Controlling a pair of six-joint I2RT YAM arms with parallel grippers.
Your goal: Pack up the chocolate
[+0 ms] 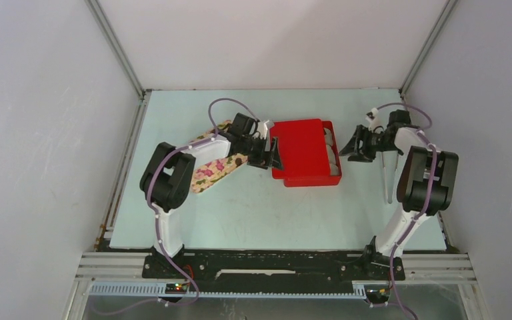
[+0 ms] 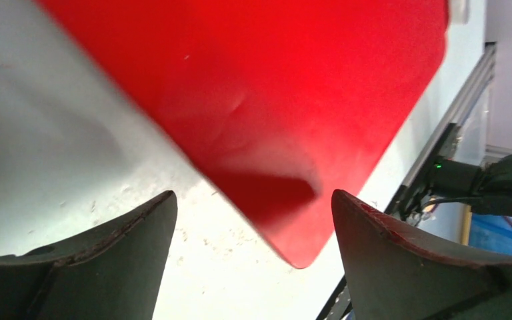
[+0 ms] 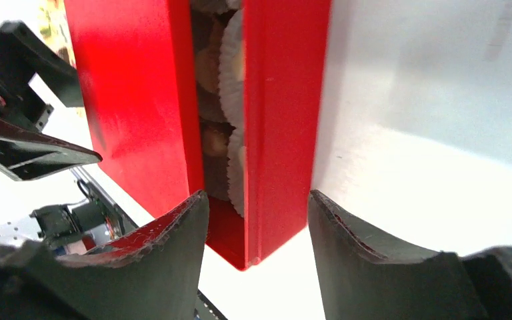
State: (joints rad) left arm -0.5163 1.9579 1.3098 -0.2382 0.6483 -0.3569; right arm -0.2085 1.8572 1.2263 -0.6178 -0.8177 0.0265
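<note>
Dark fingers of my left end effector fill the bottom corners of the left wrist view. They stand wide apart and hold nothing. Between them, further off, a rounded corner of the red lid overhangs the pale worktop and runs to the top of the frame.

Right wrist view:
- The right end effector also has its fingers apart, with nothing clamped between them.
- Beyond the gap stands a corner of the red box, whose outer wall runs up the middle of the frame.
- The lid sits to the left of that wall and leaves a narrow strip uncovered.
- In that strip I see the chocolate, brown lumps stacked up the frame, next to white crinkled paper cups.
- I cannot tell whether my fingertips touch the box.

Top view:
- The box lies at the centre of the worktop, with its uncovered strip along the right edge.
- My left end effector is at the lid's left edge.
- My right end effector is just right of the box and faces the open strip.
- A flower-print tray shows under my left forearm, to the lower left of the box.
- A thin metal tool lies on the worktop below my right end effector. It looks two-pronged, but it is too small to be sure.
</note>
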